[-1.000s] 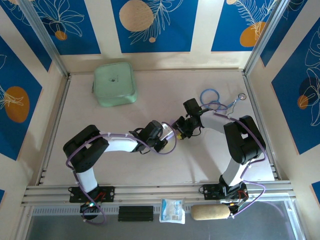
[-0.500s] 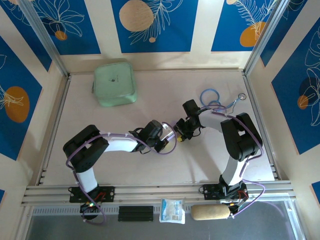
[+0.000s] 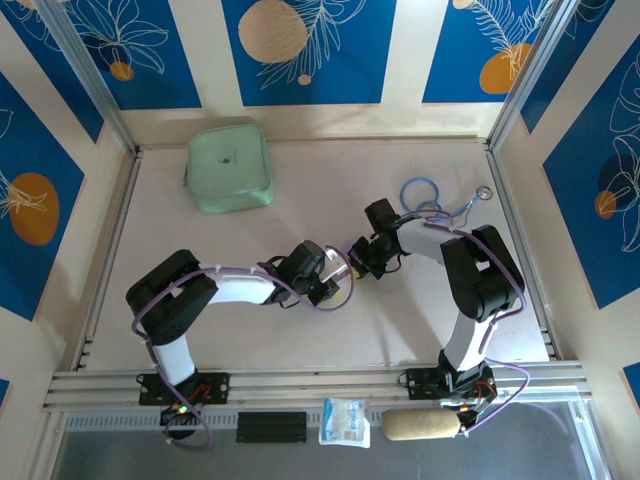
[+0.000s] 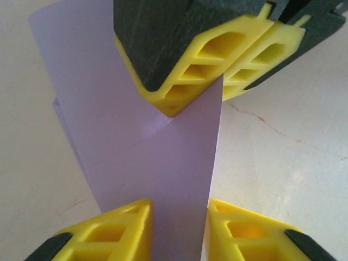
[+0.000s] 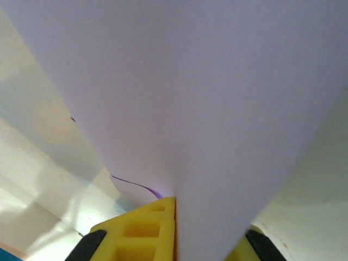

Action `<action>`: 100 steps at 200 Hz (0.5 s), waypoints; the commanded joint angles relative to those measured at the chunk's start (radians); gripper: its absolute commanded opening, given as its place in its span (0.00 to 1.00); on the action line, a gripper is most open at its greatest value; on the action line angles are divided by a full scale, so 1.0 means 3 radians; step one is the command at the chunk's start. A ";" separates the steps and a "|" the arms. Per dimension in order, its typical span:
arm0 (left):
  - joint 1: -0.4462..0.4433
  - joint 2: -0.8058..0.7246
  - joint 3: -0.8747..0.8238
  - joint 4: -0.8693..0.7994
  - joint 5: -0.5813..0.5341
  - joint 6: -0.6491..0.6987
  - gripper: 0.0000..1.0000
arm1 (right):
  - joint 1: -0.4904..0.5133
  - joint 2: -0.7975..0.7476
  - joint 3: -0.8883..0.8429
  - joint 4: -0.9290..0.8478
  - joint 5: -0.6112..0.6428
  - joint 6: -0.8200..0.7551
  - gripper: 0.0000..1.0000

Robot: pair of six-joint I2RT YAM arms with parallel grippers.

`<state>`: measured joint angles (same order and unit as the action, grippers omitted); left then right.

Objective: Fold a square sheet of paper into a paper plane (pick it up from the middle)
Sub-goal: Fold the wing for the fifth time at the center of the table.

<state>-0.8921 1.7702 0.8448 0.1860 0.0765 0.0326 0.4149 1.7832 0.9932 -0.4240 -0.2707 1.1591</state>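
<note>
One folded lilac sheet of paper (image 4: 141, 136) was held over the counter (image 3: 330, 180), well apart from the one mint-green pouch (image 3: 230, 167), to its near right; the pouch's contents were hidden. Of the two grippers, the right gripper (image 5: 187, 239) pinched one edge of the sheet. The left gripper (image 4: 179, 209) had its fingers spread, with the sheet between them.

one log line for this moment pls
step: folding | left gripper: open, fingers either side of lilac paper | right gripper: shut on lilac paper | mint-green pouch: far left, apart
</note>
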 commanded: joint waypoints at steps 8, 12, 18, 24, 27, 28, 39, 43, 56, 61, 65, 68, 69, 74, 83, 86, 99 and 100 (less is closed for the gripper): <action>0.0028 0.0002 -0.0016 -0.0031 -0.0034 0.0116 0.33 | -0.0005 -0.0030 0.0058 -0.0085 -0.0100 0.0012 0.08; 0.0027 0.0005 -0.0017 -0.0032 -0.0036 0.0119 0.33 | -0.0007 -0.0032 0.0059 -0.0087 -0.0109 0.0017 0.08; 0.0027 0.0005 -0.0014 -0.0034 -0.0035 0.0124 0.34 | -0.0007 -0.0028 0.0059 -0.0086 -0.0105 0.0022 0.08; 0.0026 0.0008 -0.0016 -0.0037 -0.0035 0.0126 0.34 | -0.0012 -0.0034 0.0059 -0.0084 -0.0110 0.0025 0.08; 0.0028 0.0010 -0.0015 -0.0037 -0.0031 0.0126 0.34 | -0.0012 -0.0036 0.0060 -0.0082 -0.0110 0.0027 0.08; 0.0028 0.0013 -0.0014 -0.0037 -0.0030 0.0126 0.34 | -0.0012 -0.0037 0.0060 -0.0081 -0.0110 0.0027 0.08; 0.0027 0.0022 -0.0014 -0.0037 -0.0017 0.0132 0.34 | -0.0017 -0.0032 0.0064 -0.0080 -0.0120 0.0040 0.08; 0.0028 0.0025 -0.0009 -0.0042 -0.0017 0.0127 0.34 | -0.0021 -0.0033 0.0064 -0.0076 -0.0124 0.0041 0.08; 0.0028 0.0040 -0.0009 -0.0042 0.0001 0.0132 0.34 | -0.0026 -0.0033 0.0069 -0.0064 -0.0140 0.0052 0.08; 0.0028 0.0043 -0.0009 -0.0047 0.0008 0.0132 0.34 | -0.0030 -0.0034 0.0064 -0.0060 -0.0145 0.0059 0.08; 0.0028 0.0046 -0.0005 -0.0048 0.0014 0.0136 0.34 | -0.0037 -0.0031 0.0064 -0.0055 -0.0151 0.0067 0.08; 0.0028 0.0046 -0.0006 -0.0047 0.0020 0.0139 0.34 | -0.0038 -0.0030 0.0064 -0.0050 -0.0155 0.0070 0.08; 0.0028 0.0046 -0.0008 -0.0047 0.0021 0.0141 0.34 | -0.0038 -0.0032 0.0067 -0.0049 -0.0156 0.0072 0.08; 0.0024 0.0051 -0.0004 -0.0047 0.0030 0.0142 0.35 | -0.0042 -0.0030 0.0070 -0.0041 -0.0168 0.0078 0.08; 0.0026 0.0051 -0.0004 -0.0052 0.0036 0.0151 0.35 | -0.0050 -0.0027 0.0074 -0.0029 -0.0190 0.0095 0.08; 0.0025 0.0056 0.0000 -0.0057 0.0036 0.0156 0.35 | -0.0052 -0.0020 0.0074 -0.0023 -0.0196 0.0099 0.08; 0.0028 0.0056 0.0001 -0.0068 0.0049 0.0177 0.35 | -0.0055 -0.0013 0.0092 -0.0018 -0.0212 0.0109 0.08; 0.0028 0.0056 0.0001 -0.0068 0.0050 0.0177 0.35 | -0.0054 -0.0013 0.0093 -0.0018 -0.0215 0.0112 0.08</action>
<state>-0.8921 1.7706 0.8448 0.1852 0.0742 0.0612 0.4053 1.7832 0.9932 -0.4217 -0.2932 1.1706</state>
